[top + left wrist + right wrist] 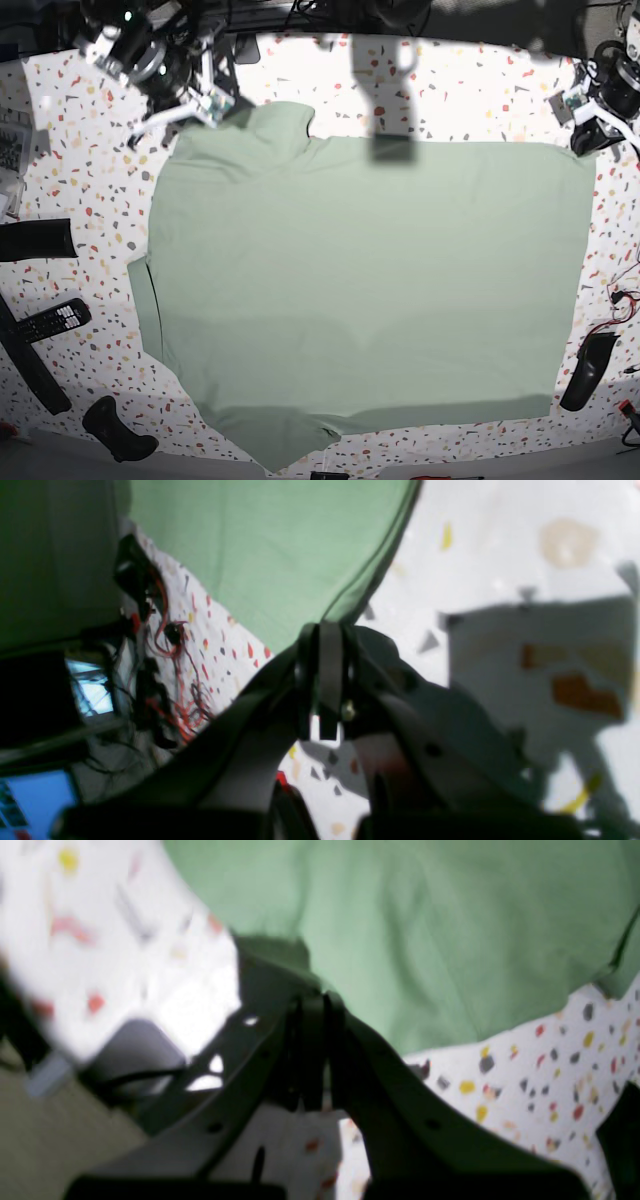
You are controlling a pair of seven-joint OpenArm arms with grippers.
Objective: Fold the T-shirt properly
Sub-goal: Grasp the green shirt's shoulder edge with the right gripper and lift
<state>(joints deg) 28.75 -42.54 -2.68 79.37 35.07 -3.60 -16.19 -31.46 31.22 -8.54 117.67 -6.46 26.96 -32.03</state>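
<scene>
T-shirt (360, 290), pale green, lies spread nearly flat across the middle of a white speckled table (90, 170), the collar at the left edge. Both arms sit at the far corners: the right gripper (312, 1050) beside the shirt's far-left corner, the left gripper (325, 680) at the far-right corner, each with jaws pressed together; whether either pinches cloth cannot be told. No fold looks made yet; the job appears to be at its start. Next, each gripper likely needs a firm hold on a far corner to carry that edge toward the near side. A remote control (50, 320) and dark tools lie along the left margin; cables trail at right.
</scene>
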